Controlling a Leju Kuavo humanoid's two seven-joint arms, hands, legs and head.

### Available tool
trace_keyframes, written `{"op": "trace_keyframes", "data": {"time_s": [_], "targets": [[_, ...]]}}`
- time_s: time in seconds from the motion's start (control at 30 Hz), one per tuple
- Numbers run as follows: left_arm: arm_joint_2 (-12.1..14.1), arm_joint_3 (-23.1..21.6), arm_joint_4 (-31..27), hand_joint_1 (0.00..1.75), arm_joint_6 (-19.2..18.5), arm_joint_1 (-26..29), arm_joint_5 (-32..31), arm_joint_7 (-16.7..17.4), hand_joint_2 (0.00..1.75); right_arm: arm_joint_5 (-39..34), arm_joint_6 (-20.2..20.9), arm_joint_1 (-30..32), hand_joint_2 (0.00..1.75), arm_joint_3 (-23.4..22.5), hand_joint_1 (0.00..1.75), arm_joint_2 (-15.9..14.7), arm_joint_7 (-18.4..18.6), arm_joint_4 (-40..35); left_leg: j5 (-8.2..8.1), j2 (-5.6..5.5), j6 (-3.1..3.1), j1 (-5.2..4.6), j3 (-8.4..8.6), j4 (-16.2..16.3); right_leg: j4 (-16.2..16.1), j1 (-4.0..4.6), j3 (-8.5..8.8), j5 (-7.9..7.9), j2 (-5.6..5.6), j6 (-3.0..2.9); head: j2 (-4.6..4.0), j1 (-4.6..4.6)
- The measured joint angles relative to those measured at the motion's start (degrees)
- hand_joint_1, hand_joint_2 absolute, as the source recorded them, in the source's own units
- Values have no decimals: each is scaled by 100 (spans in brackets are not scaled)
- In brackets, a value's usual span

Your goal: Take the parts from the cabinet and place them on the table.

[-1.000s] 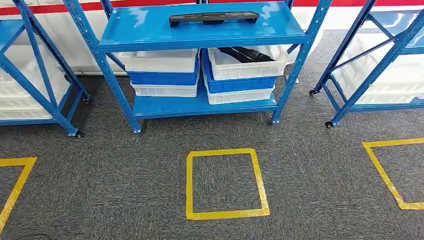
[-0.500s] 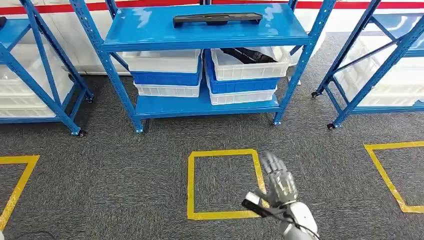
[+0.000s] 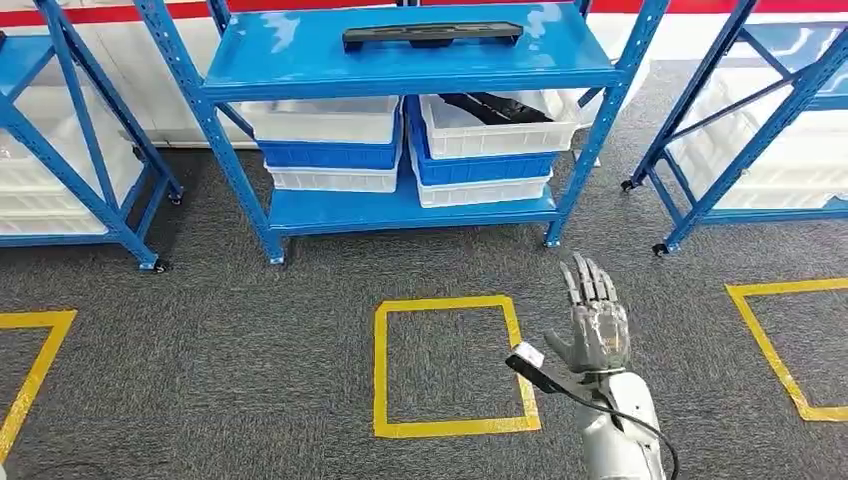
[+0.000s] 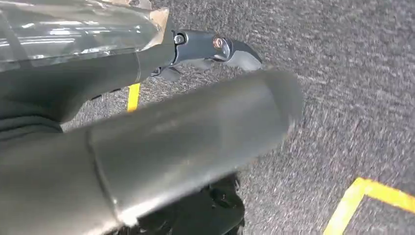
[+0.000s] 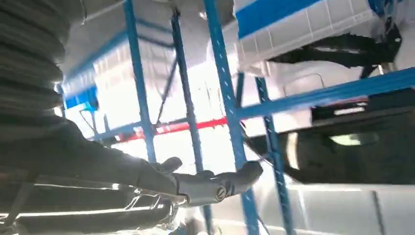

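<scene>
Here the right hand (image 3: 593, 322) is raised at lower right of the head view, fingers spread, holding nothing; the long black part (image 3: 431, 35) lies on the blue cabinet's (image 3: 400, 70) top shelf, upper centre; left hand's state unclear

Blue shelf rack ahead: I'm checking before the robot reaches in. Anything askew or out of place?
Mostly tidy. The long black part lies flat on the blue top shelf. Another black part lies slanted in the upper right white bin. The right hand is open, empty.
</scene>
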Motion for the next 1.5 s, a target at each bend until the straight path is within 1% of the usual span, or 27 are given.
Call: {"op": "trace_keyframes", "data": {"time_s": [0.03,0.1,0.13,0.17,0.2,0.23,0.3,0.33,0.43,0.5,0.53,0.57,0.67,0.8,1.0,1.03,1.07,1.23,1.3,1.33,1.37,1.4,1.43,1.47,1.5], "targets": [[-2,-11,0,0,-22,-7,-7,0,0,142,-2,-50,175,96,0,48,151,-98,0,1,0,1,2,0,0,-1,-3,0,0,0,0,0],[0,-20,0,0,-35,-11,-31,0,0,251,-2,-152,175,227,0,124,308,-262,0,-3,0,5,11,0,0,-1,-29,-1,-4,-2,0,0],[-2,-22,0,0,-48,-11,-50,-4,0,272,0,-174,175,316,0,157,474,-355,0,-8,0,5,12,0,0,-1,-19,-2,-8,-2,-2,0],[0,-26,0,0,-79,-11,-66,-11,0,307,-2,-182,175,458,0,159,757,-445,1,-11,0,4,5,0,1,0,9,-2,-9,-2,0,2],[0,-28,2,0,-107,-8,-98,-20,0,362,0,-221,175,667,0,140,1163,-491,4,-8,-1,4,-2,0,4,2,3,0,-5,-1,0,2],[0,-33,4,0,-148,-9,-129,-28,0,399,-2,-293,175,924,0,73,1674,-493,9,-3,-5,2,-5,0,9,10,2,2,-1,0,0,0],[0,-46,4,0,-197,-20,-179,-42,0,432,0,-511,175,1627,0,-138,2635,-469,10,3,-3,-6,-4,0,10,16,2,3,5,2,0,2],[2,-59,4,0,-236,-23,-192,-46,0,441,-2,-648,175,1971,0,-251,2999,-426,10,3,-3,-6,-4,1,10,16,0,3,6,3,0,4],[4,-109,4,0,-332,-26,-245,-57,0,445,0,-994,175,2700,0,-476,3487,-264,10,-3,-3,-6,-3,10,9,14,-2,3,2,3,0,4],[4,-122,7,0,-347,-24,-258,-61,0,447,0,-1120,175,2973,0,-557,3531,-192,10,-9,-3,-5,-7,11,9,14,-2,3,-2,3,0,4],[4,-122,7,0,-352,-24,-262,-61,0,447,-2,-1138,175,3014,0,-569,3538,-185,10,-8,-3,-5,-7,11,9,14,-3,3,-2,3,0,4],[4,-131,11,0,-396,-25,-286,-63,0,447,0,-1205,175,3169,0,-628,3606,-144,9,-8,-3,-5,-8,11,9,14,-3,3,-1,3,0,4],[9,-159,13,0,-452,-24,-354,-63,0,445,0,-1300,175,3316,0,-724,3726,-52,9,-8,-2,-5,-12,11,9,15,-3,3,-1,4,0,4],[24,-201,17,0,-511,-25,-431,-61,0,445,-2,-1380,175,3346,0,-835,3803,58,9,-7,-2,-6,-13,11,9,15,-3,3,0,4,0,4],[33,-262,22,0,-592,-26,-463,-61,0,445,-2,-1525,175,3346,0,-881,3798,235,9,-7,-2,-6,-13,12,9,15,-4,3,0,4,0,4],[35,-269,22,0,-629,-26,-463,-61,0,445,0,-1585,175,3346,0,-879,3772,293,0,-6,3,-17,-20,32,0,4,-3,9,-1,13,0,4],[35,-271,22,0,-636,-27,-463,-63,0,445,0,-1608,175,3346,0,-879,3763,311,-5,-6,9,-19,-25,41,3,-24,-13,10,1,14,0,2],[39,-273,24,0,-671,-28,-461,-77,0,445,0,-1705,175,3346,0,-859,3735,422,-27,-7,33,-11,-50,73,10,-25,-17,5,-1,21,0,4],[46,-273,24,0,-675,-27,-461,-92,0,445,-2,-1704,175,3346,0,-840,3735,442,-43,-9,60,-15,-64,91,5,-31,-17,6,-2,28,0,7],[46,-273,24,0,-680,-29,-461,-101,0,445,0,-1706,175,3346,0,-833,3735,442,-60,-12,77,-14,-65,78,-11,-28,-16,-7,-6,48,0,7],[46,-273,22,0,-680,-31,-461,-109,0,445,0,-1721,175,3344,0,-824,3737,438,-22,-15,110,52,-17,18,22,21,-54,-40,-12,81,0,4],[42,-273,24,0,-680,-30,-461,-118,0,445,0,-1729,175,3344,0,-826,3741,440,-29,-12,125,49,4,8,222,-19,-112,-118,12,67,0,17],[46,-273,24,0,-682,-37,-461,-120,0,445,0,-1741,175,3344,0,-826,3741,444,-38,-6,163,57,6,11,647,-16,-337,-305,30,16,2,57],[44,-273,24,0,-688,-44,-461,-120,0,445,0,-1732,175,3344,0,-822,3741,446,-42,-6,165,55,9,12,1116,-23,-597,-473,36,-22,2,85],[42,-273,24,0,-691,-44,-461,-122,0,445,0,-1701,175,3344,0,-829,3741,457,-49,-11,169,53,6,15,1646,-22,-904,-641,43,-44,2,85]]}}
